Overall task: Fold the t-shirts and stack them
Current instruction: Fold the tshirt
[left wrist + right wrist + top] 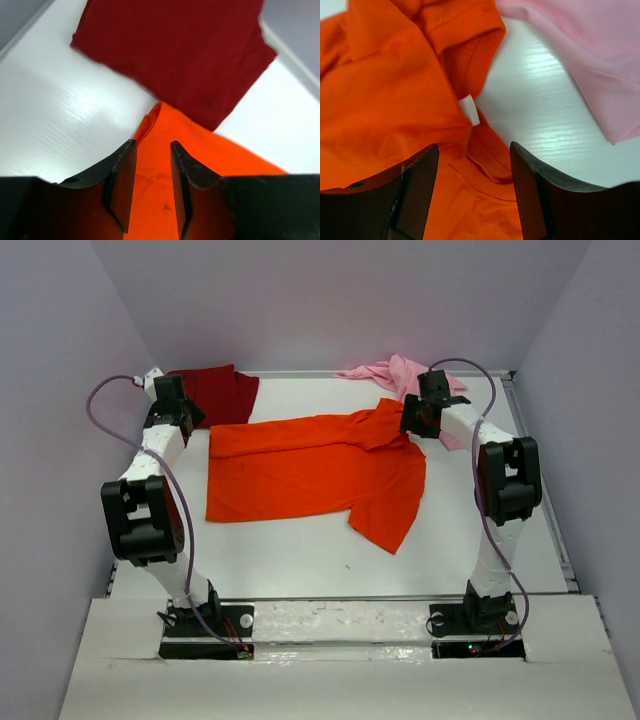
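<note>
On the white table, the orange t-shirt lies spread flat across the middle, one sleeve trailing toward the near right. At its far left corner the left gripper hovers with jaws parted, holding nothing, orange cloth showing below the gap. At the far right, the right gripper stands part open and empty over the collar, just near of a white label. Beyond, the dark red t-shirt lies folded in the far left corner, overlapping the orange tip. The pink t-shirt sits crumpled far right.
</note>
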Available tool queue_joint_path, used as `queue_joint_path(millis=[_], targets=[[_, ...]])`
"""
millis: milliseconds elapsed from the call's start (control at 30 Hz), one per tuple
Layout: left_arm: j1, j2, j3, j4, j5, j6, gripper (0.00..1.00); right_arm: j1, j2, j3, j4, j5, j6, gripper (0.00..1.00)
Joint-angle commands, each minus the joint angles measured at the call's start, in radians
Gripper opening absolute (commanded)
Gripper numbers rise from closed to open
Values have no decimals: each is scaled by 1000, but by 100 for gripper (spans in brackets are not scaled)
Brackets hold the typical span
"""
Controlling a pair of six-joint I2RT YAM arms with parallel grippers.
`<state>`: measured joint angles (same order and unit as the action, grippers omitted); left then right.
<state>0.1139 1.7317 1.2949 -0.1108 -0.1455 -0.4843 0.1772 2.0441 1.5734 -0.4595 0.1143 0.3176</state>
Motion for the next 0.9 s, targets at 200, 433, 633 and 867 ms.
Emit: queue_joint_path(millis=[200,433,633,867], targets=[[-29,38,121,79,189,-59,43,-4,39,235,-13,-200,1,65],[-108,173,156,134,274,-30,42,-4,208,391,-11,-306,6,64],[-148,244,141,143,276,-30,42,-4,311,419,11,-412,70,64],[-152,272,107,135,231,-28,41,-4,295,304,59,-366,86,63]])
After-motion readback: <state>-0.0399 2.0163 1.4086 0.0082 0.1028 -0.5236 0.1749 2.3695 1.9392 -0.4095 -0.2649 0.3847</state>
